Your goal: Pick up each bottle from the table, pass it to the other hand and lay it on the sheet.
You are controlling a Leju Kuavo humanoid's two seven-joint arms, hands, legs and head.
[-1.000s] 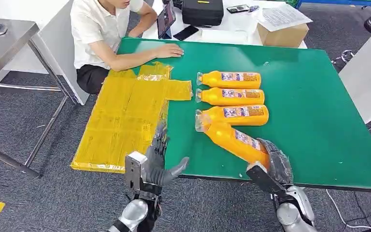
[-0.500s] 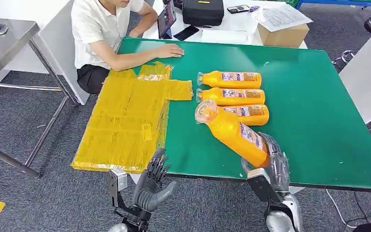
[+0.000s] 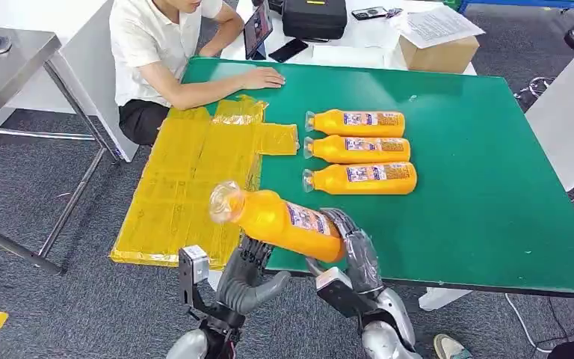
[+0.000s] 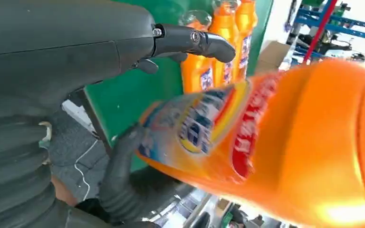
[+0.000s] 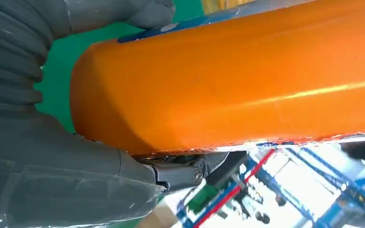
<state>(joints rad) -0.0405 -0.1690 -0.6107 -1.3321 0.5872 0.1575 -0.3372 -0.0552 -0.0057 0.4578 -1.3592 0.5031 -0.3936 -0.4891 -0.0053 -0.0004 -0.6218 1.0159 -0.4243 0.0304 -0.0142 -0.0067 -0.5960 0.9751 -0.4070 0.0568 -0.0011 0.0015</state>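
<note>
The right hand [image 3: 351, 250] grips a tall orange plastic juice bottle [image 3: 280, 217] by its base end, fingers [image 3: 359, 239] wrapped round the body, holding it in the air above the near edge of the green tabletop [image 3: 478, 187]. The bottle's long axis lies almost level, its clear-capped neck pointing to the robot's left, toward the yellow plastic sheet [image 3: 187, 187] that hangs over the tabletop's left edge. Its blue, white and red label faces up; the writing is too blurred to read.

The left hand [image 3: 247, 277] sits just under the bottle's middle with its fingers apart, holding nothing; in the left wrist view the bottle lies between thumb and fingers, and whether they touch it cannot be told.

Three more orange bottles [image 3: 359, 149] lie side by side in a row on the tabletop, necks pointing left, labels up.

A person in a white shirt [image 3: 149, 52] sits at the far left corner, one hand flat on the tabletop.
</note>
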